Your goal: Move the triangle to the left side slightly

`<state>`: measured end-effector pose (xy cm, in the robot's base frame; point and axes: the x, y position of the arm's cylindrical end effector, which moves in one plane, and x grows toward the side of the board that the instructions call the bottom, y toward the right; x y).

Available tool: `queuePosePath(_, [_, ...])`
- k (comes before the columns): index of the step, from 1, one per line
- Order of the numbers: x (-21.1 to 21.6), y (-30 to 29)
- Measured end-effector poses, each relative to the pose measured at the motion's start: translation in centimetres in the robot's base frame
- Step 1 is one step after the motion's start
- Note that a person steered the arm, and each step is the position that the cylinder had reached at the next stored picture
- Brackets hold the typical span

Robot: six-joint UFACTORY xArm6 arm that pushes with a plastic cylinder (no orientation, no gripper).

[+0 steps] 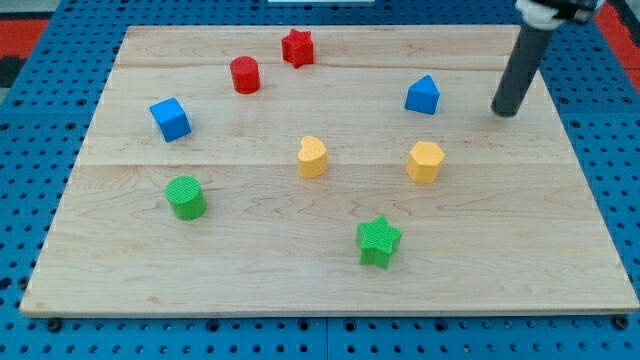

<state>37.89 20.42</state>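
The blue triangle block [423,95] sits at the upper right of the wooden board [300,270]. My tip [506,111] rests on the board to the triangle's right, about a block's width or more away and not touching it. The dark rod rises from the tip toward the view's top right corner.
A red star [297,47] and a red cylinder [245,75] stand near the top. A blue cube [170,119] is at the left, a green cylinder [186,197] below it. A yellow heart [313,157] and yellow hexagon [425,161] sit mid-board, a green star [379,241] lower.
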Motion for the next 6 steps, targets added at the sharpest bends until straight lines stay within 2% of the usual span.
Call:
queuePosePath(2, [-0.8, -1.1])
queuePosePath(3, [-2.0, -6.1])
queuePosePath(5, [6.0, -0.1])
queuePosePath(6, [13.1, -7.8])
